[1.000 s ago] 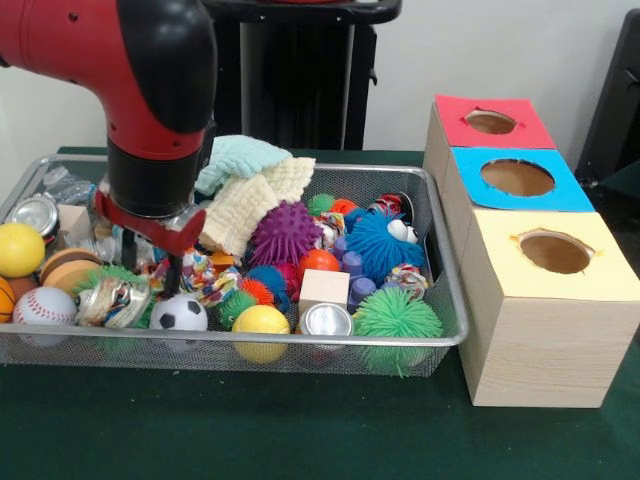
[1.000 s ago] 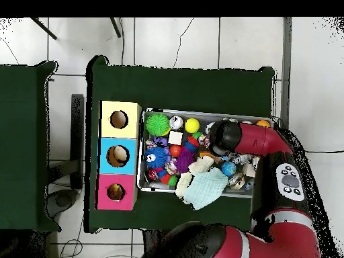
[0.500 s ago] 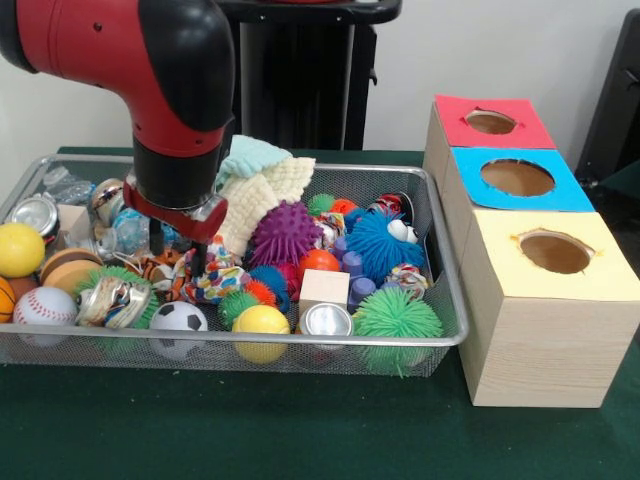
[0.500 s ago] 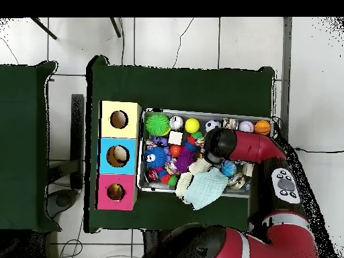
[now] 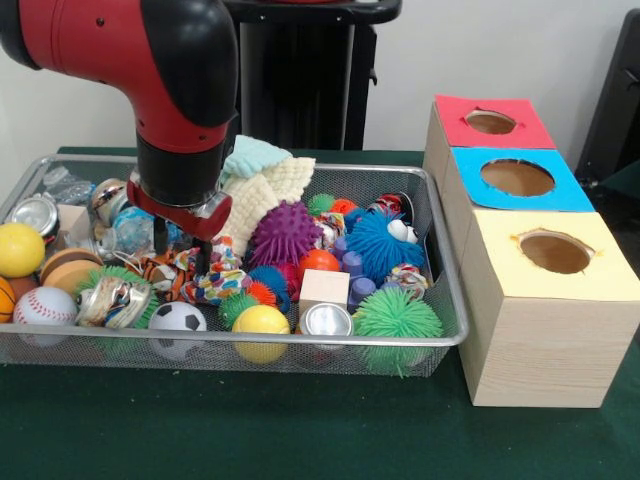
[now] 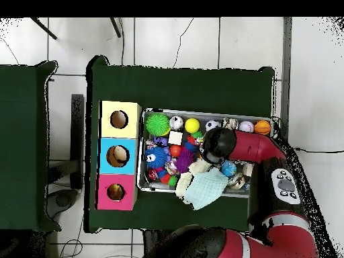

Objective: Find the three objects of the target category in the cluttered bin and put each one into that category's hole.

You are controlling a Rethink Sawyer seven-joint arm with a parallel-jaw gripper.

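Observation:
My gripper (image 5: 180, 252) hangs from the red and black arm in the left half of the wire bin (image 5: 440, 300). Its two fingers stand apart and open, tips down among a tiger-striped soft toy (image 5: 160, 270) and a multicoloured fabric toy (image 5: 215, 283). I see nothing held between them. Around it lie a soccer ball (image 5: 178, 316), a baseball (image 5: 43, 306), two yellow balls (image 5: 261, 321) (image 5: 20, 249), a purple spiky ball (image 5: 284, 233) and folded cloths (image 5: 255, 180). From overhead the arm's wrist (image 6: 215, 144) hides the gripper.
Three wooden boxes stand beside the bin, each with a hole: yellow top (image 5: 555, 252), blue top (image 5: 517, 177), red top (image 5: 491, 122). Blue (image 5: 380, 245) and green (image 5: 397, 316) spiky balls, a wooden cube (image 5: 324, 287) and tin cans (image 5: 327, 321) crowd the bin's right half.
Over the second the arm moved right along the bin, from above the cans at the left toward the striped toy. In the last half second it barely shifted.

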